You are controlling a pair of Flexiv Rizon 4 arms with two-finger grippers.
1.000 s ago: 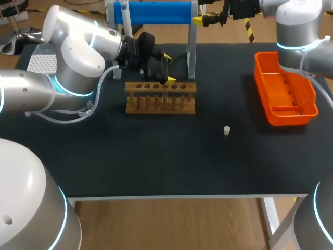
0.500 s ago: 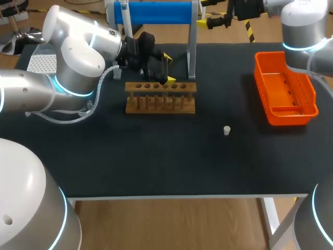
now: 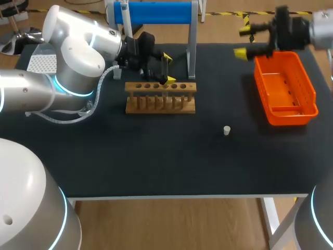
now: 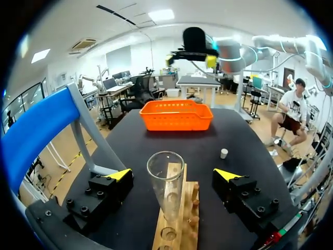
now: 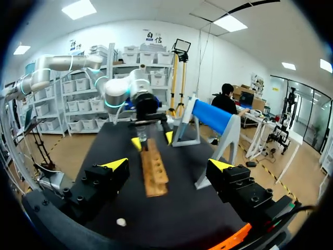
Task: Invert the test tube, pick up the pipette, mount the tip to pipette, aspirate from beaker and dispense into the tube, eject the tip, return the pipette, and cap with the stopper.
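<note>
The test tube (image 4: 165, 187) stands upright in a hole of the wooden rack (image 3: 160, 99), open mouth up, its glass body rising clear of the wood. It sits between the fingers of the left gripper (image 4: 172, 174), which are spread wide, one yellow tip on either side of the tube and neither touching it. In the head view this gripper hangs over the rack's far edge, at about 12 o'clock from the rack's middle, with the left arm coming in from 9 o'clock. The stopper (image 3: 227, 130), a small white plug, lies alone on the dark table (image 3: 156, 156) at about 4 o'clock from the rack, well apart from it. A blue-barred stand (image 3: 156, 13) rises at 12 o'clock from the rack, near the table's far edge. The orange basket (image 3: 285, 94) lies at 3 o'clock from the rack. The right gripper (image 3: 242, 41) is above the table just off the basket's far corner, at about 10 o'clock from the basket, pointing towards 9 o'clock; its fingers are spread with nothing between them.
</note>
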